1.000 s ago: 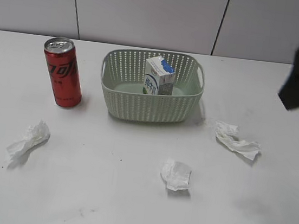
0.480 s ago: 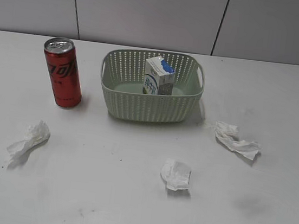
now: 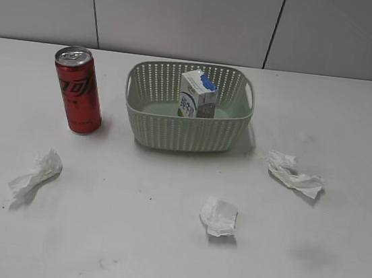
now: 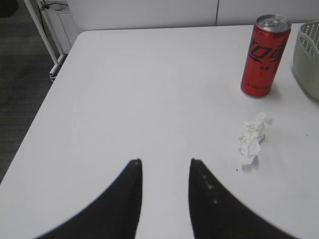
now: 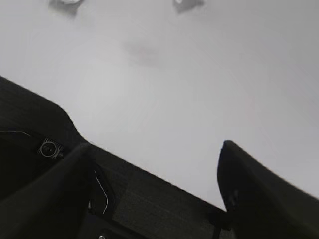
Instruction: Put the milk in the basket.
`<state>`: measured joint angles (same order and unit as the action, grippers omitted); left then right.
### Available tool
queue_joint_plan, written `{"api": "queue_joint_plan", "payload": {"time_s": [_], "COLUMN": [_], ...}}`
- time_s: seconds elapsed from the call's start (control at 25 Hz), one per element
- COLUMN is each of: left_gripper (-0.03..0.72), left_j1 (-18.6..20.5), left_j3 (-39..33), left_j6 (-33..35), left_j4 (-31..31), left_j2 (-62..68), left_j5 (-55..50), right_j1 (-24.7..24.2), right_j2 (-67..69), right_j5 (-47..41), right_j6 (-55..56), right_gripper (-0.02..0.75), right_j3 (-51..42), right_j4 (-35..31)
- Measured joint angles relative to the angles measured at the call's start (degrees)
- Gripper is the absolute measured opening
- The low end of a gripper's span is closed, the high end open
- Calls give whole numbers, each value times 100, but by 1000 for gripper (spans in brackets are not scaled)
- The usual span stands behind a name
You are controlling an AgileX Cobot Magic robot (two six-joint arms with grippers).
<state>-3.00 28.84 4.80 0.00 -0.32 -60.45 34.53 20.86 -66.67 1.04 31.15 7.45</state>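
- The milk (image 3: 198, 94) stands upright inside the basket (image 3: 185, 133), clear of both my grippers.
- My left gripper (image 4: 164, 172) hangs spread and empty; basket far ahead-right.
- My right gripper (image 5: 154, 154) gapes wide, empty, at worktop (image 5: 199, 74) edge.

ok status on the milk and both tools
Left tool open, empty, over bare table. Right tool open, empty, at table edge. Milk upright in basket. Nothing in the way.
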Motion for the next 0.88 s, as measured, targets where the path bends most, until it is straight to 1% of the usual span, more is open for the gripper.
{"api": "queue_joint_plan", "payload": {"time_s": [0.16,0.24,0.52,0.88], "left_gripper": [238,238,238,238], "left_j1": [0,0,0,0], "left_j3": [0,0,0,0], "left_j6": [0,4,6,5], "left_j4": [0,0,0,0], "left_j2": [0,0,0,0], "left_j5": [0,0,0,0], "right_j1": [0,0,0,0], "right_j2": [0,0,11,11], "right_j5": [491,590,657,657], "right_j6": [-15,-44,-52,-58], "right_gripper": [594,589,565,555], "right_j3": [-167,-208,-221,-235], "right_j4": [-26,-70,-114,-130]}}
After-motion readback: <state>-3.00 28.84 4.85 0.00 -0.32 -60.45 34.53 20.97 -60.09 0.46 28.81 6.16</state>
